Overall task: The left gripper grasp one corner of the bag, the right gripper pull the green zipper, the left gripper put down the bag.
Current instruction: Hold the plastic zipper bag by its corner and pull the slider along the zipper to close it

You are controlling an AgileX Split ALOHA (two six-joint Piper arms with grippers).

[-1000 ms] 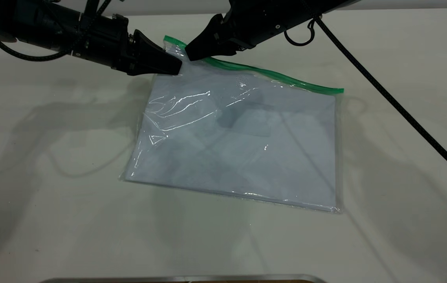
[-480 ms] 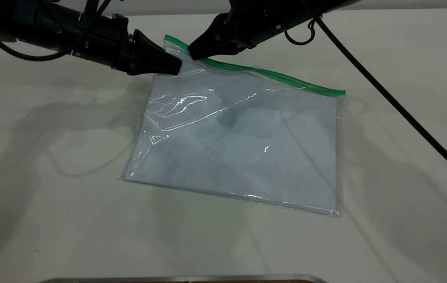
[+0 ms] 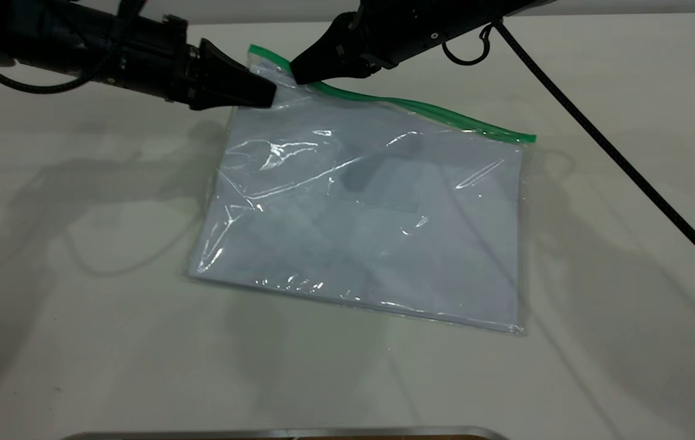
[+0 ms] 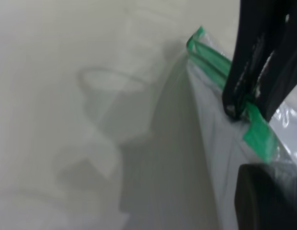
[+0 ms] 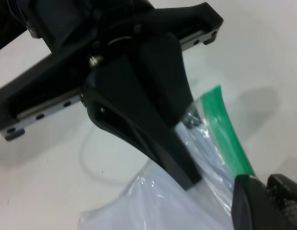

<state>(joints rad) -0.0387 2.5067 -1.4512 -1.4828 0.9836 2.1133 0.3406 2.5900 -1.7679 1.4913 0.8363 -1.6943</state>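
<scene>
Basically, left gripper (image 3: 265, 98) pinched the crinkled clear bag (image 3: 372, 220) corner (image 3: 262, 64); right gripper (image 3: 298, 74) clamped its green zipper (image 3: 421, 110) near the table's far edge.

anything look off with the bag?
Only the bag: its corner is lifted in the left gripper, wrinkling the plastic there. The right gripper pinches the green zipper. No tears visible.
</scene>
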